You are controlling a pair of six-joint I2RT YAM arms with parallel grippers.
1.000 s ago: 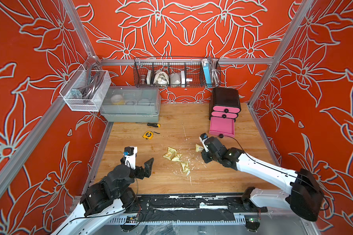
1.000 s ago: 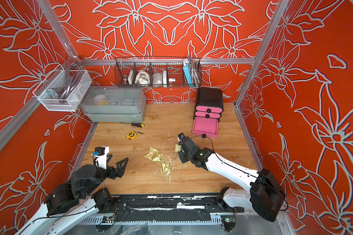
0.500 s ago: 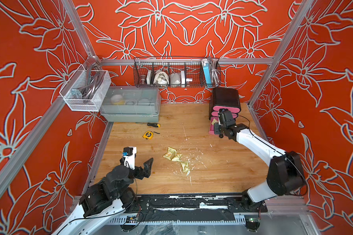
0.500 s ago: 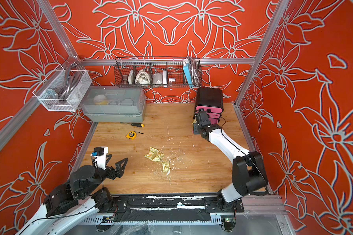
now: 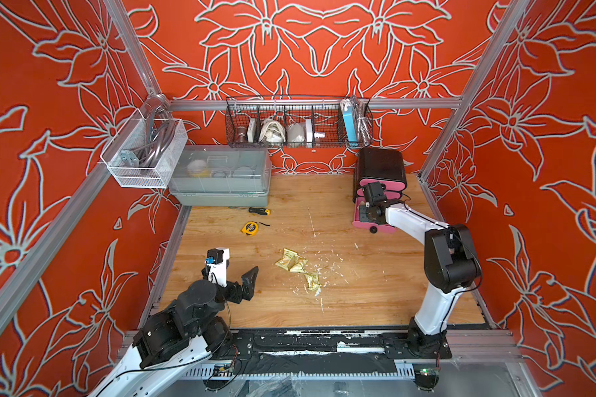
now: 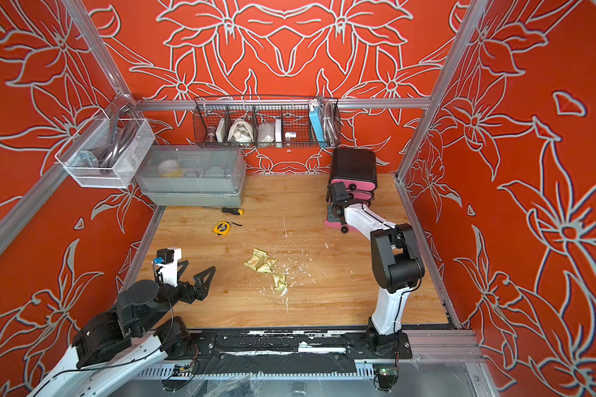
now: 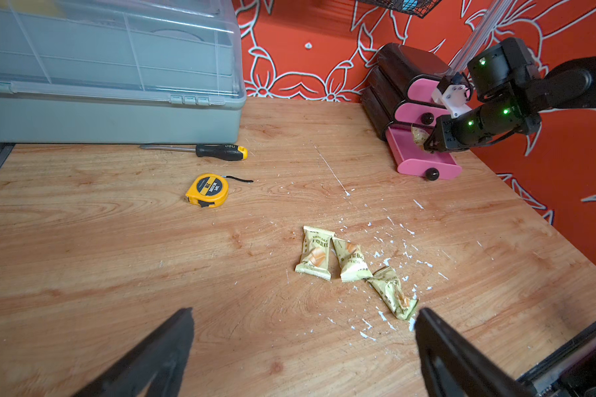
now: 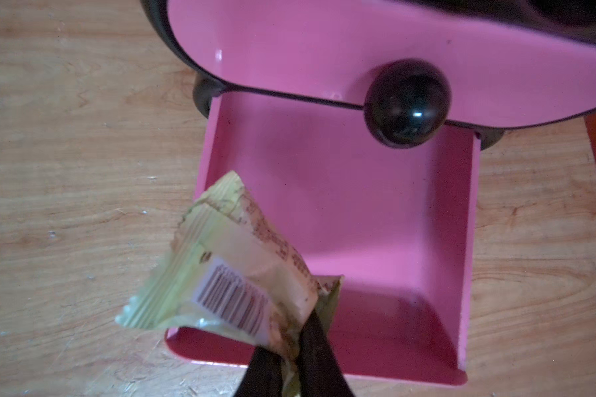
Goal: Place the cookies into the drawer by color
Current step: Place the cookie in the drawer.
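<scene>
Top views hide what the right wrist view shows: right gripper pinching a packet over the drawer; left gripper spread wide.

I note wooden tabletop: grey lidded bin at back, screwdriver just before it, yellow tape measure near. Three yellow-green cookie packets mid-table among white flecks. Black drawer chest in back corner, bottom drawer pulled out.

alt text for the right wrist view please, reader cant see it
The right gripper pinches a pale yellow-green cookie packet by one end, over the edge of an open pink drawer whose visible floor is bare. The drawer above is closed, with a black knob; wooden table all around.
</scene>
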